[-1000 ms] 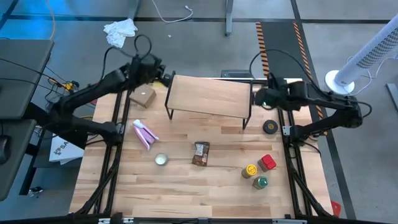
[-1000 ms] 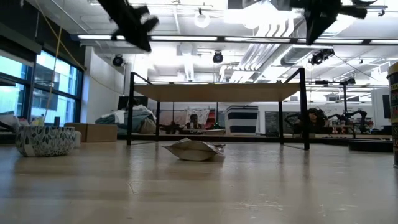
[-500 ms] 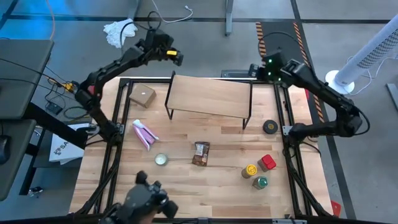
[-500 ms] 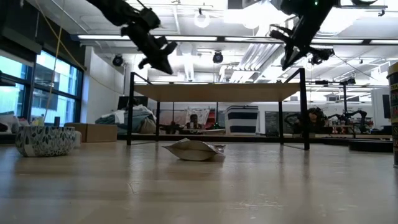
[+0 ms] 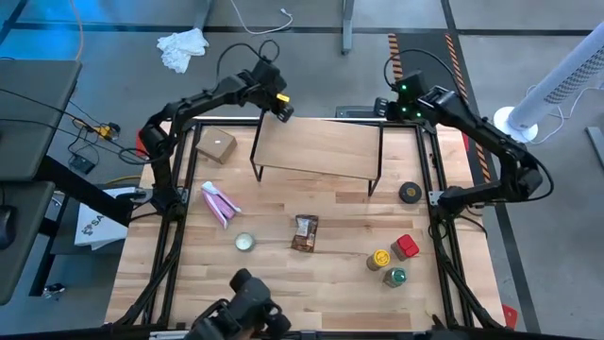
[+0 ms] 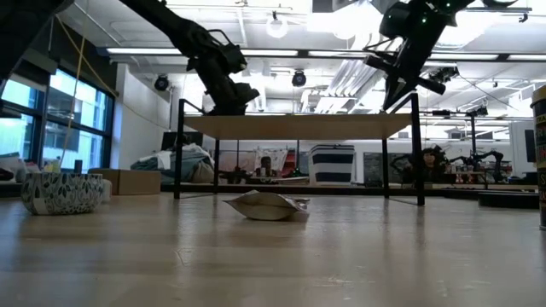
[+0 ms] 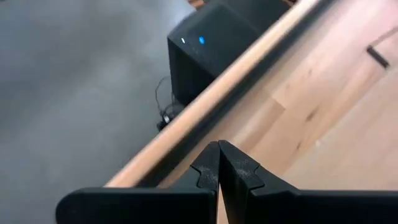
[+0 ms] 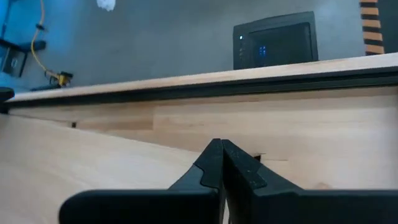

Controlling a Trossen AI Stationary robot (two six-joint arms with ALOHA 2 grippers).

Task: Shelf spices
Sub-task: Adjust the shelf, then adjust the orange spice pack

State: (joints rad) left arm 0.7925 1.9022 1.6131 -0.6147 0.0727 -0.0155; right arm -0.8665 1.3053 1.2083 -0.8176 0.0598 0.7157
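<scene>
Grey concrete floor surrounded a light wooden table (image 5: 283, 274) in the high view. On its far half stood the shelf (image 5: 317, 146), top board bare. Left gripper (image 5: 280, 110) hung over the shelf's far left corner, fingers pressed together, holding nothing. Right gripper (image 5: 389, 110) sat just past the far right corner, likewise shut and empty. Spices all lay on the table nearer than the shelf: brown packet (image 5: 305, 233) near the middle, yellow-lidded jar (image 5: 379, 259), red container (image 5: 407, 247) and green-lidded jar (image 5: 394, 278) bunched at the near right, the red one touching the yellow jar. Pink packet (image 5: 220, 204) and pale round tin (image 5: 244, 243) lay to the left; a small cardboard box (image 5: 217, 145) sat far left, a black disc (image 5: 410, 193) right of the shelf.

Low view: the packet (image 6: 266, 205) lay flat in front of the shelf (image 6: 299, 126), both grippers (image 6: 229, 95) (image 6: 394, 81) above the board's ends. A patterned bowl (image 6: 61, 192) stood at far left.

Left wrist view: closed fingers (image 7: 219, 168) over the table's far edge, a black box (image 7: 217, 46) on the floor beyond.

Right wrist view: closed fingers (image 8: 219, 163) over pale wood, a dark screen (image 8: 273, 40) beyond.
</scene>
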